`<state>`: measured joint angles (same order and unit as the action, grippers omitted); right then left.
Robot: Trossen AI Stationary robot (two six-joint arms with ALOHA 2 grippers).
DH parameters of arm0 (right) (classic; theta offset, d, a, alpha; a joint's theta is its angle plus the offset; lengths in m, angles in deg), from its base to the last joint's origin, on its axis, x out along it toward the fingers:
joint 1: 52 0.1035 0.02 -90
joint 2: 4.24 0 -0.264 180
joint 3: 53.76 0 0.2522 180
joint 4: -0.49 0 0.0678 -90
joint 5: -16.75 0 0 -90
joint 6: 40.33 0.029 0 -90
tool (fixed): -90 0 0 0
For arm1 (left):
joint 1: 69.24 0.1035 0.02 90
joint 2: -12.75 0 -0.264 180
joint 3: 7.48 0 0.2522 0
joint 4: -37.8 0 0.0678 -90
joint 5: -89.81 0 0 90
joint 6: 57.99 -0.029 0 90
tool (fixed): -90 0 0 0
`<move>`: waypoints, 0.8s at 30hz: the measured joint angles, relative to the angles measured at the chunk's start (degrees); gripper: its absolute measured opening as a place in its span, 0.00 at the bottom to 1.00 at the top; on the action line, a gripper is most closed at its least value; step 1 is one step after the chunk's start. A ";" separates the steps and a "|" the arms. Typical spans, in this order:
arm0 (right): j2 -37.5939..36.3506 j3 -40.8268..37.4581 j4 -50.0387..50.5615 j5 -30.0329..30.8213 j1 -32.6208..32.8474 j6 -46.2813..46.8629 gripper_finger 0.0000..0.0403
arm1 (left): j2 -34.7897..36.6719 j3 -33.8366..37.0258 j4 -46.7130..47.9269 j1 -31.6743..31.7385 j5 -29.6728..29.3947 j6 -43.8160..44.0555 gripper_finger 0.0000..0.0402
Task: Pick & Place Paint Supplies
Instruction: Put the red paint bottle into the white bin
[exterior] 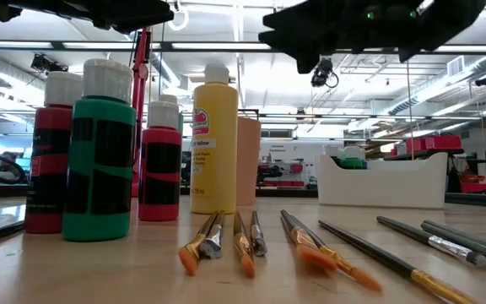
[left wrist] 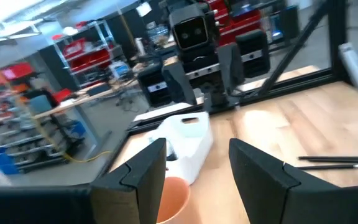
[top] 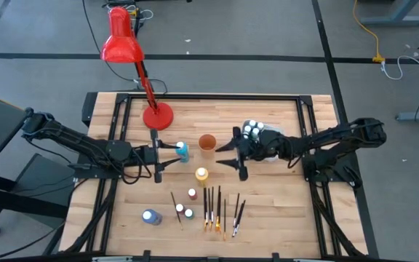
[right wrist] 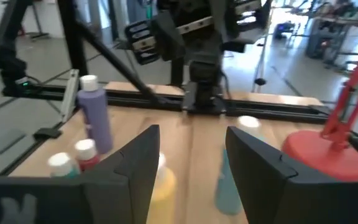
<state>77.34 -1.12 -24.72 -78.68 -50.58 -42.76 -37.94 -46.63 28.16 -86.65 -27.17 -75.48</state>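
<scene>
Right gripper [top: 229, 155], spread and empty, should descend squarely over the yellow plastic paint bottle [top: 201, 174]; left gripper [top: 167, 153] is moving too, spread.

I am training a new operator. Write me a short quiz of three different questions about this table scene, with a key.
1. True or false: the red lamp has its base on the table.
2. Multiple choice: where do the brushes lie? A) in the white tub B) flat on the table, near its front edge C) in the orange cup
3. Fill in: the right gripper hangs with its fingers apart and holds ____.

Key
1. True.
2. B. They lie in front of the yellow bottle; the orange cup and white tub are farther back.
3. Nothing. The left gripper is open and empty too.
</scene>
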 joint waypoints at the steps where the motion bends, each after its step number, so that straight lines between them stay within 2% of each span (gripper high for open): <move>1: 0.00 0.10 0.14 0.00 0.62 -0.02 0.47 | 0.02 0.00 0.11 0.00 1.62 0.45 0.46; 6: 0.00 0.12 -0.12 -0.09 3.18 -0.03 0.45 | 0.00 0.00 3.22 -0.04 16.16 3.81 0.46; 9: 0.00 0.12 0.34 -0.09 4.34 -0.03 0.45 | -1.05 0.04 3.71 -0.04 22.08 7.55 0.46; 13: 0.00 0.10 0.38 -0.08 5.00 -0.02 0.45 | -5.22 0.08 2.19 -0.02 23.62 10.91 0.46; 18: 0.00 0.10 0.38 -0.04 4.98 -0.02 0.45 | -14.15 0.11 -0.19 -0.02 23.97 10.22 0.46; 24: 0.00 0.10 0.47 0.02 4.98 -0.02 0.45 | -21.10 0.06 -4.44 -0.02 29.27 12.38 0.46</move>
<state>77.34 -1.02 -24.25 -78.66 -45.60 -42.79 -59.04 -46.56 23.72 -86.67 2.10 -63.10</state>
